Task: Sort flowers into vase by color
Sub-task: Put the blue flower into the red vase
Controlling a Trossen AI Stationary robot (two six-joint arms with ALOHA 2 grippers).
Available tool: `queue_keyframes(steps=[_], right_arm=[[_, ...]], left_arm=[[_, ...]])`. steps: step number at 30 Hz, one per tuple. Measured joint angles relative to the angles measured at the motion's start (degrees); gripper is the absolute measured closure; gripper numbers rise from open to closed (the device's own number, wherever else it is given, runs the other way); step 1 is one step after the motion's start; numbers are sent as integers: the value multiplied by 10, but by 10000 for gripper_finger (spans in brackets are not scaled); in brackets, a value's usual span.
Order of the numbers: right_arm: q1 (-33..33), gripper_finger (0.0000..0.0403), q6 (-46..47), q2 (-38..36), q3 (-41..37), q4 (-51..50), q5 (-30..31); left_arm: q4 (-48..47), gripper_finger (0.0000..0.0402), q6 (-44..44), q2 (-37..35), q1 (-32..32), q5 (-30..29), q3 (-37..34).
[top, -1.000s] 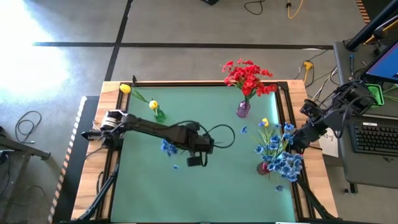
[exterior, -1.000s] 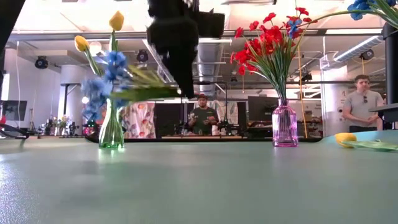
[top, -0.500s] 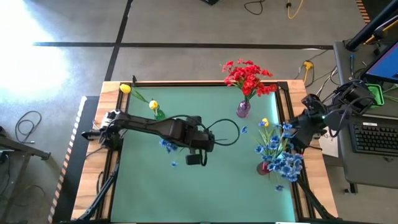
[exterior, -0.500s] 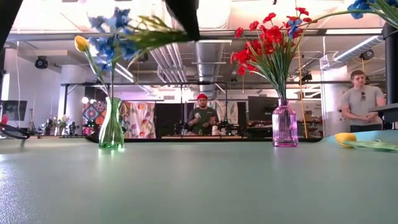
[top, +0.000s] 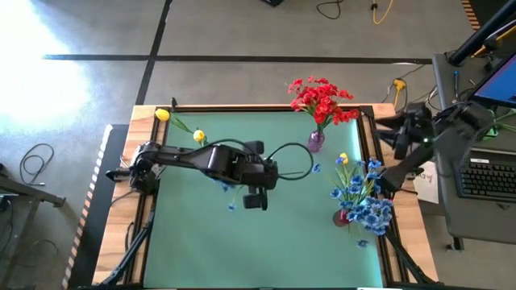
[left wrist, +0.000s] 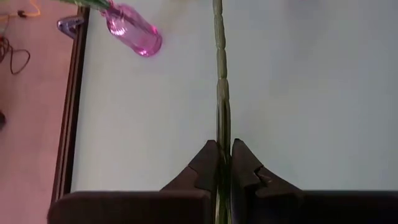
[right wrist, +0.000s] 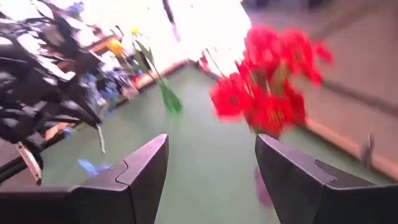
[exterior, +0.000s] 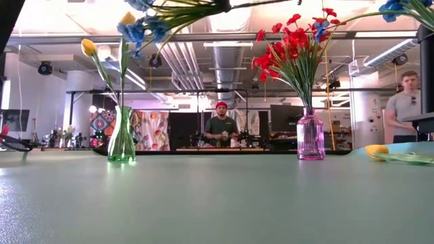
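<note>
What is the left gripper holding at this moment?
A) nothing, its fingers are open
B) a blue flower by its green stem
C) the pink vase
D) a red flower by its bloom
B: the left gripper is shut on a thin green stem, and the low view shows the blue flower lifted high above the table.

Bright, even overhead light; right wrist view motion-blurred, with glare at top.

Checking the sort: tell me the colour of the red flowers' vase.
Pink glass vase, clearest in the low view.
</note>
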Motion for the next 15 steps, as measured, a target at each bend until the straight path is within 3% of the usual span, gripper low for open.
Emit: queue_keyframes(steps=[4, 8, 12, 15], right_arm=[[0, 170, -197, 5, 20, 130, 1], [0, 171, -384, 29, 20, 274, -53], [0, 175, -498, 75, 23, 338, -88], [0, 178, -530, 113, 36, 340, -92]], left_arm=[[16, 401, 8, 0, 2, -1, 11], [54, 401, 24, 0, 3, -2, 11], [105, 401, 59, 0, 4, -2, 10], [159, 401, 92, 0, 4, -2, 10]])
